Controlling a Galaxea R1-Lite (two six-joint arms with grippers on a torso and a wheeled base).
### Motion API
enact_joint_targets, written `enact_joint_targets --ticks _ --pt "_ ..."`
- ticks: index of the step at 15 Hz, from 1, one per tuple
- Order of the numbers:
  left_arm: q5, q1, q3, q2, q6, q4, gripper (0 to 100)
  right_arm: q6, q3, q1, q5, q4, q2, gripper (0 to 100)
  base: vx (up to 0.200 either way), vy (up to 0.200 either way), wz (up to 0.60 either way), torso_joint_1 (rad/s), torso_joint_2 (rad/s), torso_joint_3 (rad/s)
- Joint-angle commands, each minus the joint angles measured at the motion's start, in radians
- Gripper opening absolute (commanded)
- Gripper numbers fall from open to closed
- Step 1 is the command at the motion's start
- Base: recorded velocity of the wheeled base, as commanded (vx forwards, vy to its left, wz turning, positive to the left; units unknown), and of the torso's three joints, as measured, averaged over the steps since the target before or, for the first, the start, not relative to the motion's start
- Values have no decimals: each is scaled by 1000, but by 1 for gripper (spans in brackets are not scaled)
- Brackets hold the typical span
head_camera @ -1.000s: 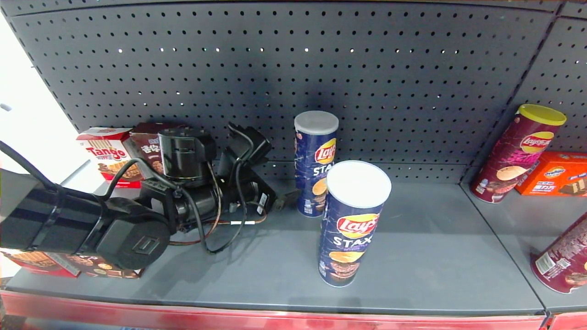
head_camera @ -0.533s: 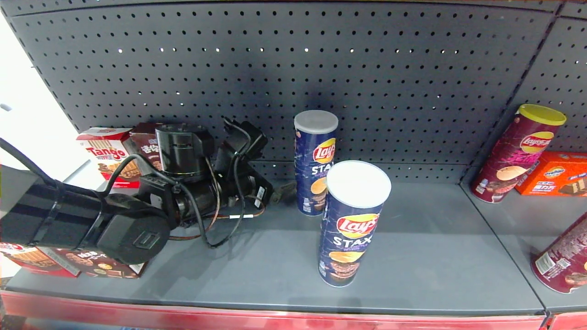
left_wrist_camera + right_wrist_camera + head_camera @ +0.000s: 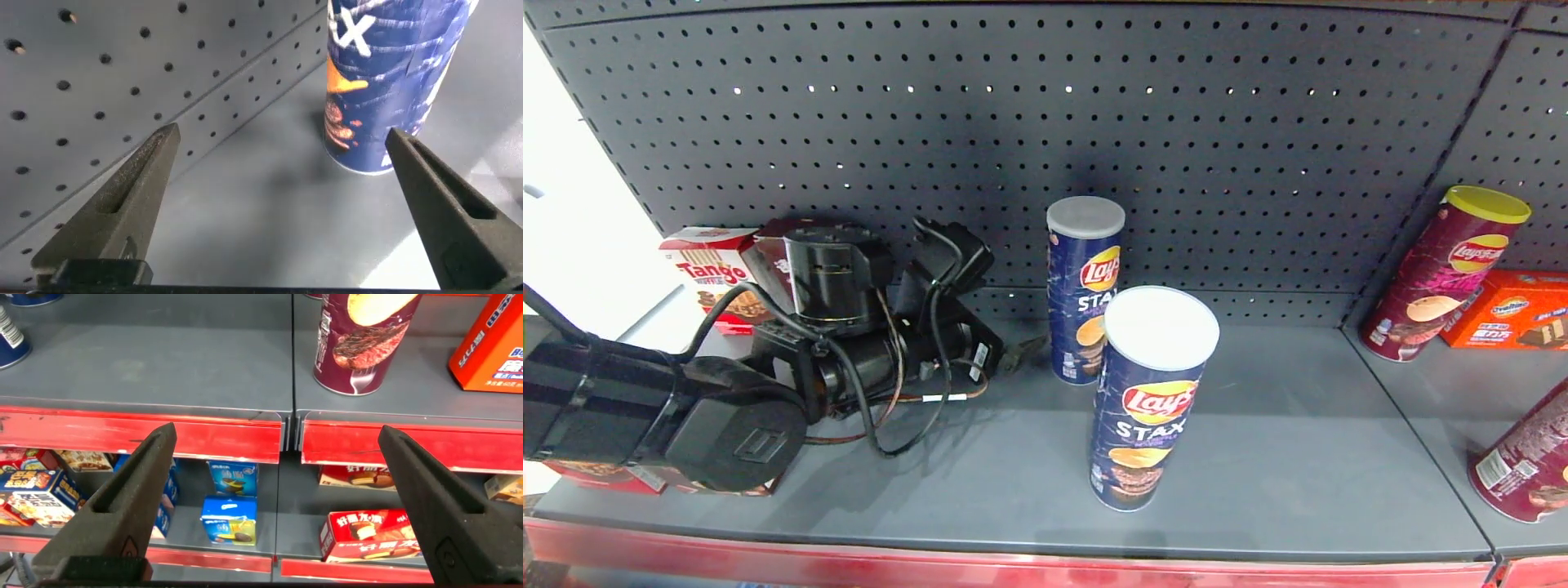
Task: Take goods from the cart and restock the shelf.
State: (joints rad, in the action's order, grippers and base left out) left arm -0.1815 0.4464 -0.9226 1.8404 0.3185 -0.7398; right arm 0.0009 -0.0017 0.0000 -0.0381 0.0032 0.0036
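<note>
Two blue chip cans stand upright on the grey shelf [image 3: 1298, 457]: one at the back [image 3: 1085, 290] and one nearer the front edge [image 3: 1150, 400]. My left gripper [image 3: 1021, 349] lies low over the shelf just left of the back can, apart from it. In the left wrist view its fingers [image 3: 283, 135] stand open and hold nothing, with the back blue can [image 3: 384, 90] beyond them. My right gripper [image 3: 278, 433] is open and holds nothing in front of the shelf's red edge [image 3: 204, 429], below a maroon can [image 3: 359, 343].
Maroon chip cans [image 3: 1445, 273] [image 3: 1523, 465] and an orange box [image 3: 1515, 310] fill the neighbouring bay on the right. Wafer boxes [image 3: 715, 273] sit at the back left behind my left arm. A perforated back panel [image 3: 1013, 122] closes the shelf. Lower shelves hold boxed snacks [image 3: 229, 518].
My left arm has drawn back to the left, widening the gap between its gripper and the back blue can. Both cans have stayed put.
</note>
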Motion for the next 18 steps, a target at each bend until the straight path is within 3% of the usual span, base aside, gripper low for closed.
enact_joint_targets --ticks 1,8,18 --pt "-9 11 1 -6 -1 -15 100 -1 0 0 0 0 -1 100 0 0 0 0 0 0" --pt "-41 51 -12 33 -1 -12 100 1 0 0 0 0 -1 100 0 0 0 0 0 0" --pt "10 18 -73 72 2 -15 100 -1 0 0 0 0 -1 100 0 0 0 0 0 0"
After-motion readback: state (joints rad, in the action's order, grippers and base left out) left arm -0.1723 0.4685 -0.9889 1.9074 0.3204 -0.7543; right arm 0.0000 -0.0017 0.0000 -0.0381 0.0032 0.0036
